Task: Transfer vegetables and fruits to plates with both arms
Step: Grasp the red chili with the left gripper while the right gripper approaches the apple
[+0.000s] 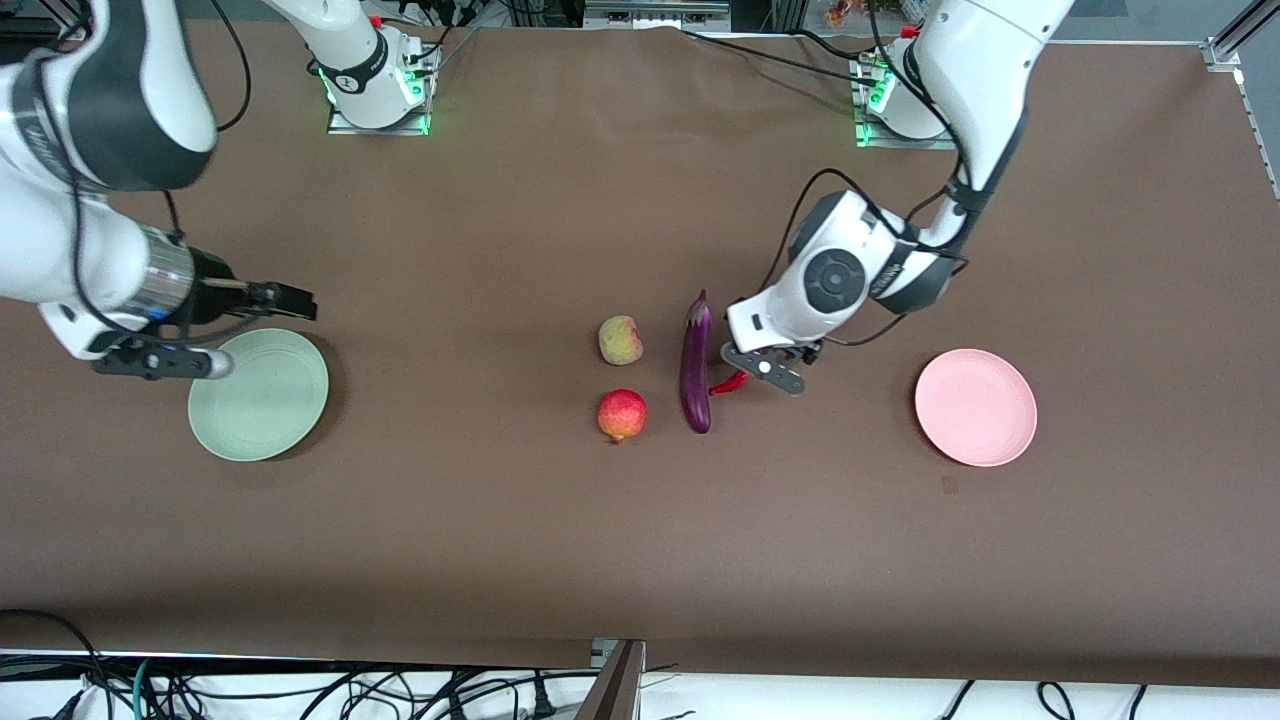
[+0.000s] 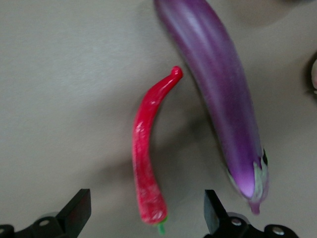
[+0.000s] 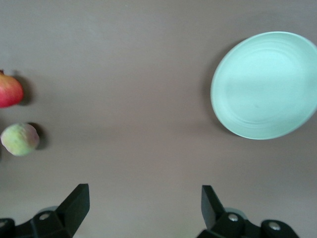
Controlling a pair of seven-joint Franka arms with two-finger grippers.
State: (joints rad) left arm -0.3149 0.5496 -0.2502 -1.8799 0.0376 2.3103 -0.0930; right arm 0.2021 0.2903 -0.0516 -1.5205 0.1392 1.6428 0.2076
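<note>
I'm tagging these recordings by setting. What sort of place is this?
Most likely a robotics lab bench, not a kitchen: two arms are bolted to a table under a brown cover, loose cables run along its edges, and the eggplant, chili pepper and mint green plate lie spread out like test props.

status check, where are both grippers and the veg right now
Left gripper open, low over chili pepper beside eggplant. Right gripper open, waiting near mint plate. Both plates bare; nothing blocking.

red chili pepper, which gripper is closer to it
Left. The left gripper hangs open right over the red chili pepper, beside the eggplant. The right gripper is open over the green plate's edge at the right arm's end.
</note>
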